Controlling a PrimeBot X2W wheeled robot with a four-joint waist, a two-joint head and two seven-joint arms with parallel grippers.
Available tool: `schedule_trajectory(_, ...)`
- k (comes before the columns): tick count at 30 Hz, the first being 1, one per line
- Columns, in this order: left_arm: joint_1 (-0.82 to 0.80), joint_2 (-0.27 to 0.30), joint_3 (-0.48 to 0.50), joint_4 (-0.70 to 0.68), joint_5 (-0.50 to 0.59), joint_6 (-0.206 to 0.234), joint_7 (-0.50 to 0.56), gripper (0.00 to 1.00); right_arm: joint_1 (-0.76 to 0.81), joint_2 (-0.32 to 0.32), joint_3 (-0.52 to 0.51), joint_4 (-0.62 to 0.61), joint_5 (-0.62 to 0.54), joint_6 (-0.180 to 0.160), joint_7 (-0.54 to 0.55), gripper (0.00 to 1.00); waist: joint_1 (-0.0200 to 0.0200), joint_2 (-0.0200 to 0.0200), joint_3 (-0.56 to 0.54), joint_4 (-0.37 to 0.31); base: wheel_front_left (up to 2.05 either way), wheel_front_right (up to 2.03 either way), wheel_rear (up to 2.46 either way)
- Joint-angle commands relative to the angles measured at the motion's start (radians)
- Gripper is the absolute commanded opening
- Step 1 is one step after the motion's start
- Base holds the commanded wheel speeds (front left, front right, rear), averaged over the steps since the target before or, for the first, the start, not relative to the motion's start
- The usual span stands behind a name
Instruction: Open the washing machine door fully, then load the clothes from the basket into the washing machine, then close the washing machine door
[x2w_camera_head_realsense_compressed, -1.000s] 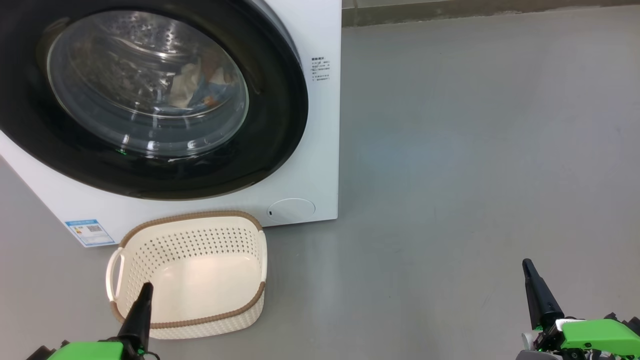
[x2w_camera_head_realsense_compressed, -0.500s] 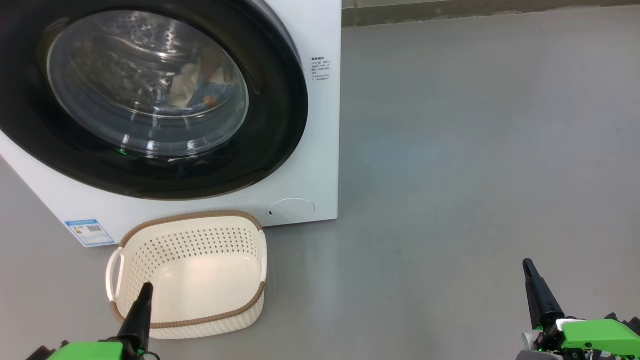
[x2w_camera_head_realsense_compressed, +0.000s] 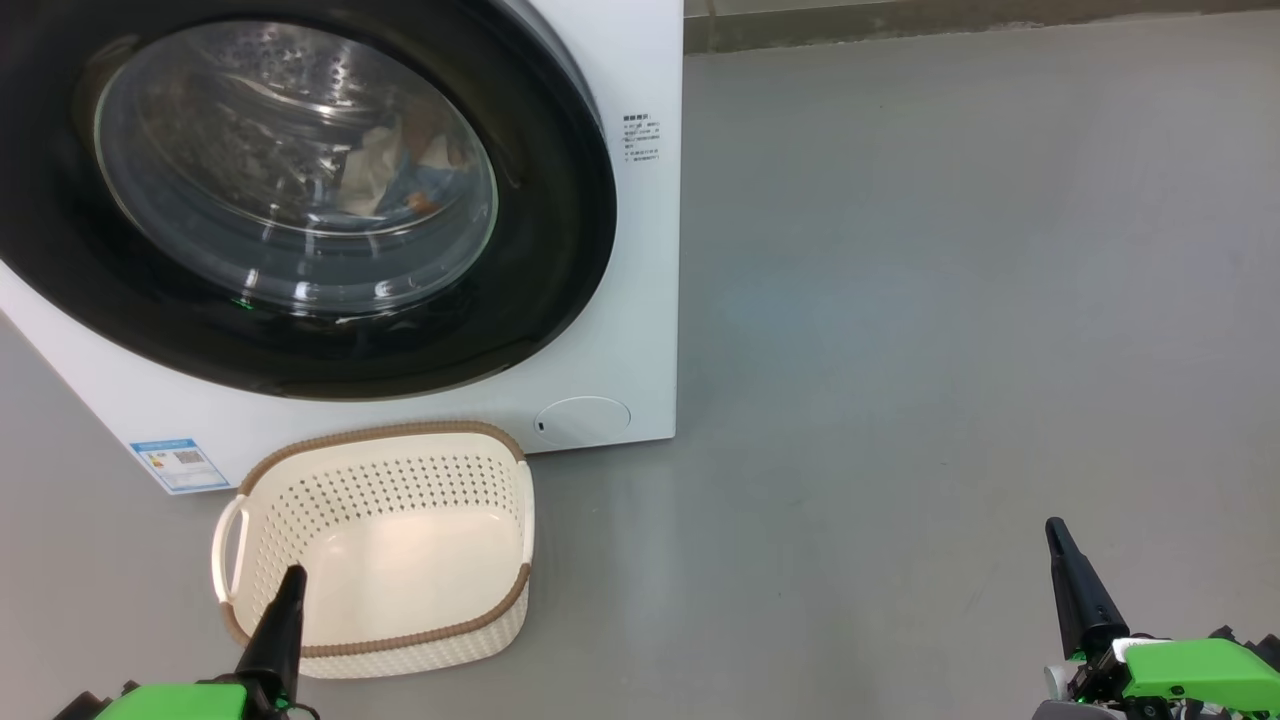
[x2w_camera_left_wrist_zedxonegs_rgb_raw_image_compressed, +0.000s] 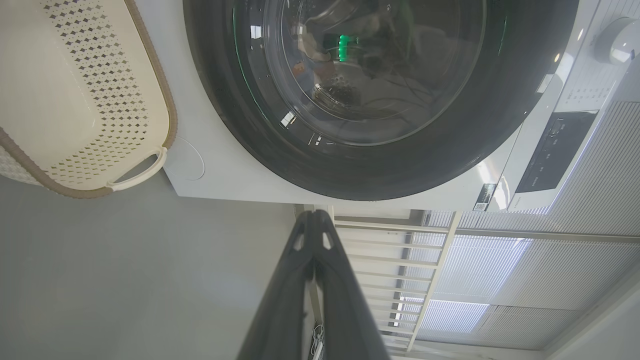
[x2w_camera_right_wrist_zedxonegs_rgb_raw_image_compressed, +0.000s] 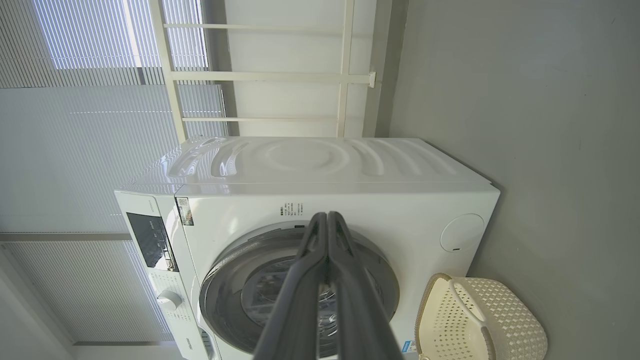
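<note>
Presently | left claw (x2w_camera_head_realsense_compressed: 293, 574) pressed together | basket (x2w_camera_head_realsense_compressed: 450, 650) just ahead, by washing machine (x2w_camera_head_realsense_compressed: 645, 260)

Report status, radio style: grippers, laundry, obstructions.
Both shut and empty: left gripper, right gripper. The washing machine door closed, clothes inside, basket empty. Nothing seen in the way.

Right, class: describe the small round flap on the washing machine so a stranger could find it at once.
Start at the big white washing machine and drop below its round black door to the front's lower right corner. The flap is the small plain white circle there, unlike the rectangular blue sticker at the lower left.
</note>
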Motion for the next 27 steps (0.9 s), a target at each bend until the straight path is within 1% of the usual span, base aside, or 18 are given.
schedule_trajectory(1,-0.041,0.026,0.03,-0.018,-0.008,-0.003,0.006,0.0,-0.044,-0.002,0.017,-0.03,-0.003,-0.001,0.008,0.0,0.0,0.0,0.0,0.0,0.0,0.0,0.0)
schedule_trajectory(27,-0.041,0.026,0.03,-0.018,-0.008,-0.003,0.006,0.0,-0.045,0.002,0.011,-0.029,-0.008,-0.001,0.012,0.0,0.0,0.0,0.0,0.0,0.0,0.0,0.0)
